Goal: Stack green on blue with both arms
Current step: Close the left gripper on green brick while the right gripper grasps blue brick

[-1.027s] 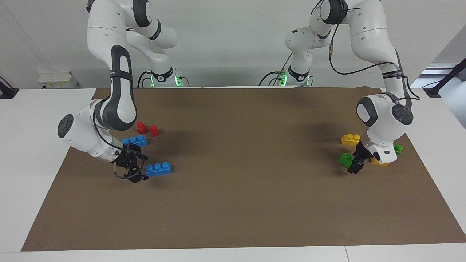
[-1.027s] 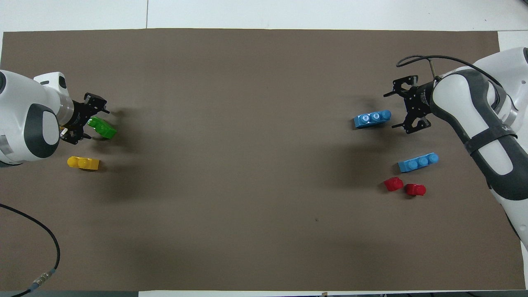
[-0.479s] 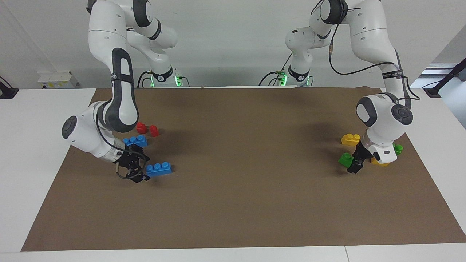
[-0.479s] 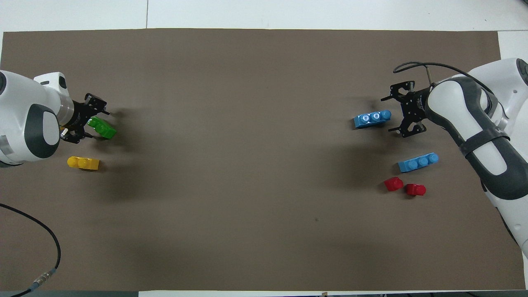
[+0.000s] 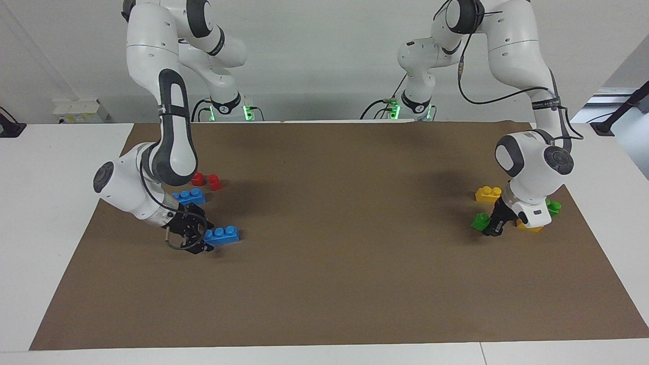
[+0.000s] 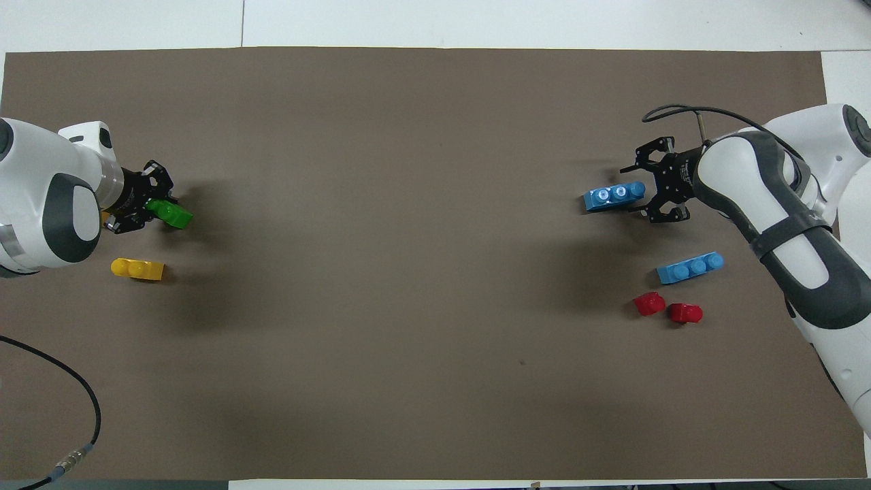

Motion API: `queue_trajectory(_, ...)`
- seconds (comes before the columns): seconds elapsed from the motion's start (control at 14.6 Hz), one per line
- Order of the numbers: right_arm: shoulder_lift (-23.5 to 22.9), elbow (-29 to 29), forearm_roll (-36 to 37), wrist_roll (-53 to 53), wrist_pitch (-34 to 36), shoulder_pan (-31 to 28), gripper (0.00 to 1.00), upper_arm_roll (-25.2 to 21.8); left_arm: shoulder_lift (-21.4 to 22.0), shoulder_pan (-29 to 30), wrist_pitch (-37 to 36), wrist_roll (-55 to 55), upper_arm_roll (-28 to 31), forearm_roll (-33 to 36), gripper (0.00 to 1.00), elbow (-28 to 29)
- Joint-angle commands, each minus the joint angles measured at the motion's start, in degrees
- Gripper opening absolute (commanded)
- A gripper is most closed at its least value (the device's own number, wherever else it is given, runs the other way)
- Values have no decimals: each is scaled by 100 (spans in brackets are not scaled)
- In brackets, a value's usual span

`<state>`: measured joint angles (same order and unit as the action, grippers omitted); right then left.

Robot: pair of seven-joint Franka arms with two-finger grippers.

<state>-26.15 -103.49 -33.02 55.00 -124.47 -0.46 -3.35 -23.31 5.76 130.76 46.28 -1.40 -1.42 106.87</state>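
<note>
Gripping a green brick [image 6: 170, 214] at frame left, the left jaws [image 6: 151, 205] are clamped for lifting, while the right jaws [image 6: 646, 193] straddle the blue brick's [image 6: 613, 196] end, closure unclear

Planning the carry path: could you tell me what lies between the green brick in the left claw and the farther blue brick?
Nothing: the overhead view shows only bare brown mat between the green brick and that blue brick.

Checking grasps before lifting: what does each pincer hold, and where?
Left pincer shut on one end of green brick; right pincer around one end of blue brick, grip unclear.
</note>
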Motion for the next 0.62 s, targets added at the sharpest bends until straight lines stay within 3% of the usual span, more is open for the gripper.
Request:
queue_trajectory(0.0,40,-101,-187,-191,-139,2,16,10,90,30,90,13,-27,-69,0,150)
queue_trajectory(0.14,40,-101,-187,-209,-113,-24,1,10,90,-5,2,30,-27,-78,0,71)
queue_trajectory(0.55,40,12,-179,-376,123,-138,0,10,546,-215,-340,900,-27,-69,0,9)
